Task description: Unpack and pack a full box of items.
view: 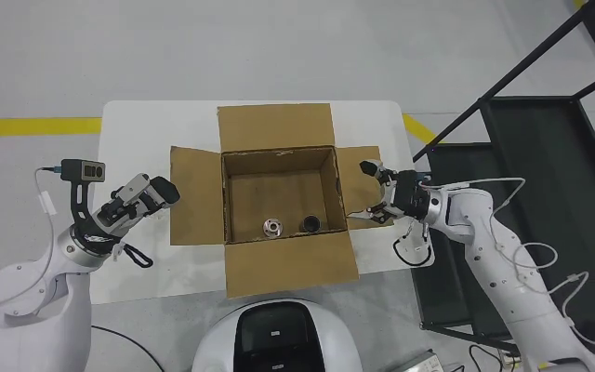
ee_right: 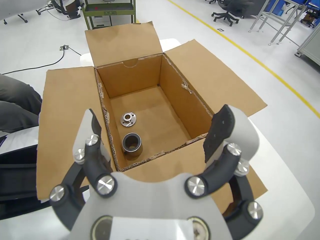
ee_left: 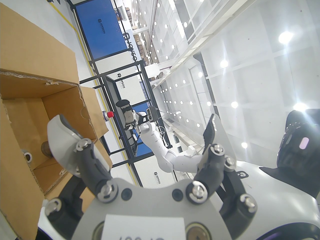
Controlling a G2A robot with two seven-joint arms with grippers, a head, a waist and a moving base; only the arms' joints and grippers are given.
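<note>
An open cardboard box (view: 279, 139) stands mid-table with all its flaps spread out. On its floor lie a silver metal flange (view: 272, 226) and a dark ring-shaped sleeve (view: 310, 223), side by side near the front wall. The right wrist view looks down on the flange (ee_right: 128, 119) and the sleeve (ee_right: 132, 145). My right gripper (view: 364, 191) hovers open over the box's right flap, holding nothing. My left gripper (view: 156, 191) hangs open and holds nothing, just outside the left flap. From the left wrist view, the left gripper (ee_left: 135, 131) faces across the box (ee_left: 37, 76).
The white table (view: 149, 130) has bare strips around the box. A black metal rack (view: 521, 139) stands close off the table's right side. A yellow line (view: 46, 126) runs along the floor behind. A green cart (ee_right: 110, 8) stands beyond the box.
</note>
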